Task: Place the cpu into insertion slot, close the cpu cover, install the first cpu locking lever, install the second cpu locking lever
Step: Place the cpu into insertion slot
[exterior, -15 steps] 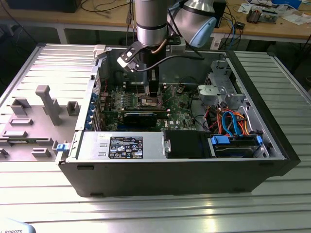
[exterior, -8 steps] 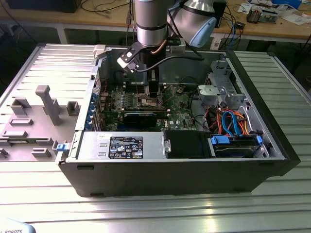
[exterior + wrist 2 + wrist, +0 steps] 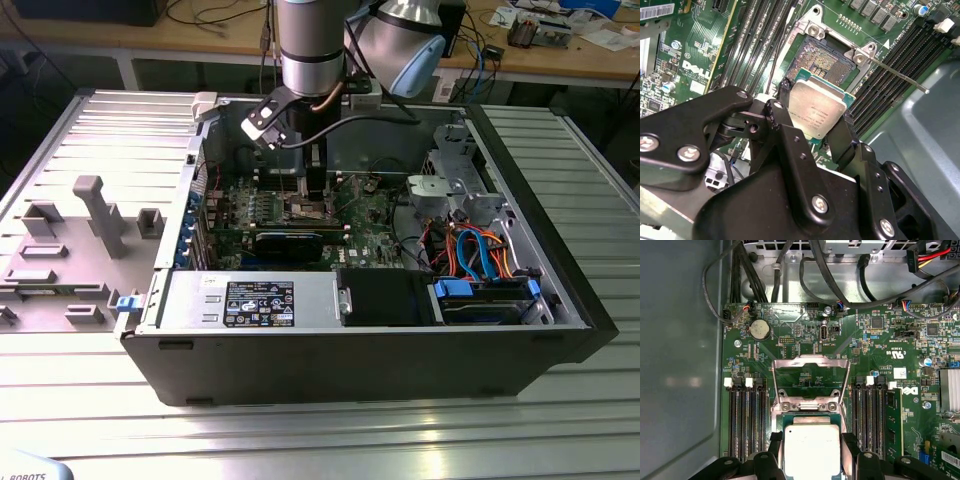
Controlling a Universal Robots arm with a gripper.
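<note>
Black end effector [image 3: 812, 114] pinches the cpu [image 3: 817, 106], held near the insertion slot [image 3: 822, 60].

At the upper middle of the exterior view, the arm [image 3: 310, 50] is a fat silver-grey tube with a darker ring, and the joint cap [image 3: 415, 62] beside it is pale blue. A black cable [image 3: 350, 122] loops off near a white-and-black block [image 3: 262, 122]. In the second wrist view, the gripper [image 3: 815, 112] is matte black linkwork, with chunky bars pinned by bright silver screws [image 3: 820, 203].

Silver-grey cpu [image 3: 817, 107], green board [image 3: 852, 347] (black fingers [image 3: 842, 140])
</note>
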